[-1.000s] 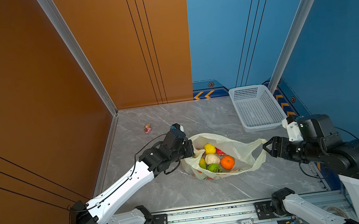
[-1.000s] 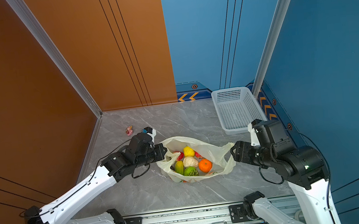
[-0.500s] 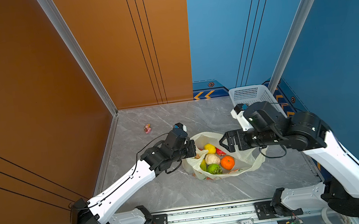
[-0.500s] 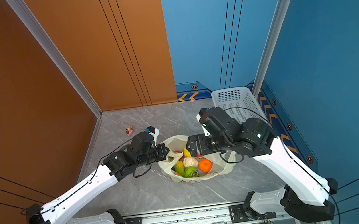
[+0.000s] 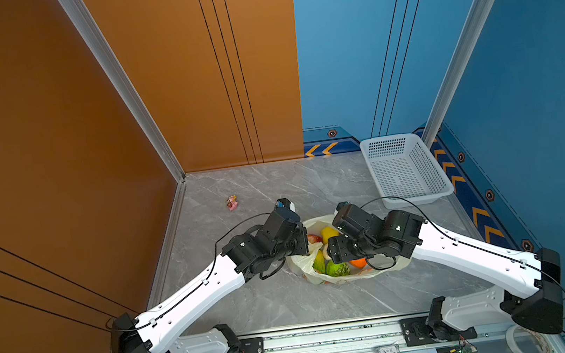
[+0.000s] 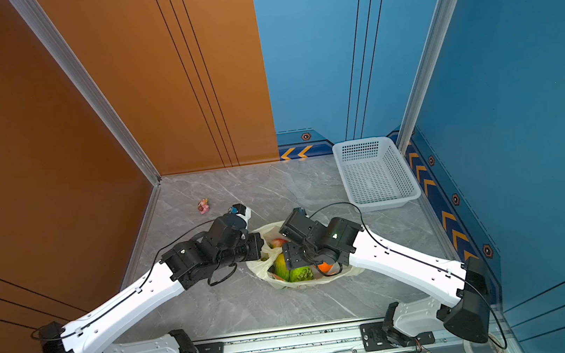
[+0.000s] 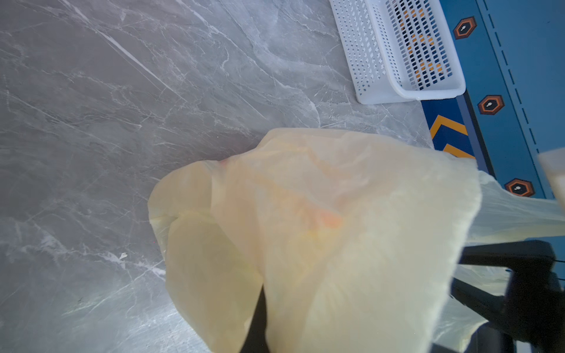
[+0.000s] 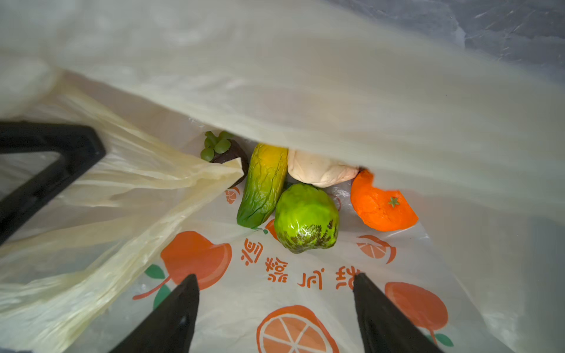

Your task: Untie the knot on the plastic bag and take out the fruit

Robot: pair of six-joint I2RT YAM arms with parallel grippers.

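The pale-yellow plastic bag lies open on the grey floor, its mouth wide. My left gripper is shut on the bag's left rim, and the film drapes over its fingers. My right gripper is open inside the mouth, over the printed bag floor. Just ahead of it lies fruit: a bumpy green piece, a long green-yellow one, an orange one, a cream-white one and a dark purple one. The knot is out of view; a handle strip lies loose.
A white perforated basket stands at the back right against the blue wall. A small pink figurine lies at the back left. Orange and blue walls close the floor on three sides.
My right arm has swung in from the bag's right side to above its mouth, and its gripper now hangs open above the bag floor, short of the fruit. The left gripper has kept its hold in place.
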